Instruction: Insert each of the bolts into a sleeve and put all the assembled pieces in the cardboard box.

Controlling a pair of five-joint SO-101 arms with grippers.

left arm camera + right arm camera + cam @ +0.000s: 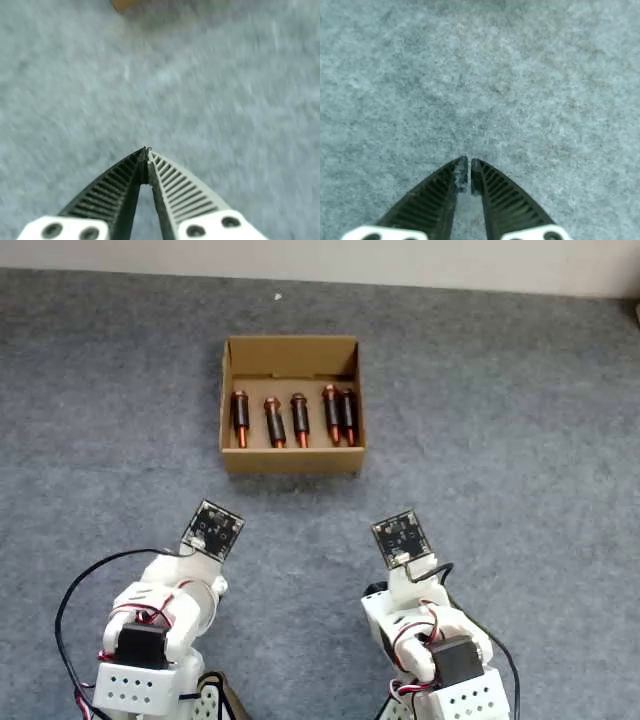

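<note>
Well, it's all quiet on the grey counter (500,390) at this moment. The cardboard box (292,462) sits toward the far side, open at the top, and inside it lie five assembled pieces (299,420) in a neat row, side by side, tucked toward the box's near wall. Each is a copper-coloured bolt (239,397) with a dark sleeve (240,416) round its middle, heads pointing at the far wall. The two at the right-hand end lie just beside one another, and whether they touch I cannot tell; the other three have a little gap between them.

Down at the near edge, both arms are folded back, well apart from the box. The left arm (160,625) angles toward the box's near left corner, and the left pincer (146,153) hangs over bare counter with its tips pressed together, nothing between them. A blurred scrap of cardboard colour shows beyond it. Over on the other side, the right arm (435,640) sits likewise, the right pincer (469,163) drawn all but together with only a sliver of gap at the tips, gripping nothing, grey counter beneath it.
</note>
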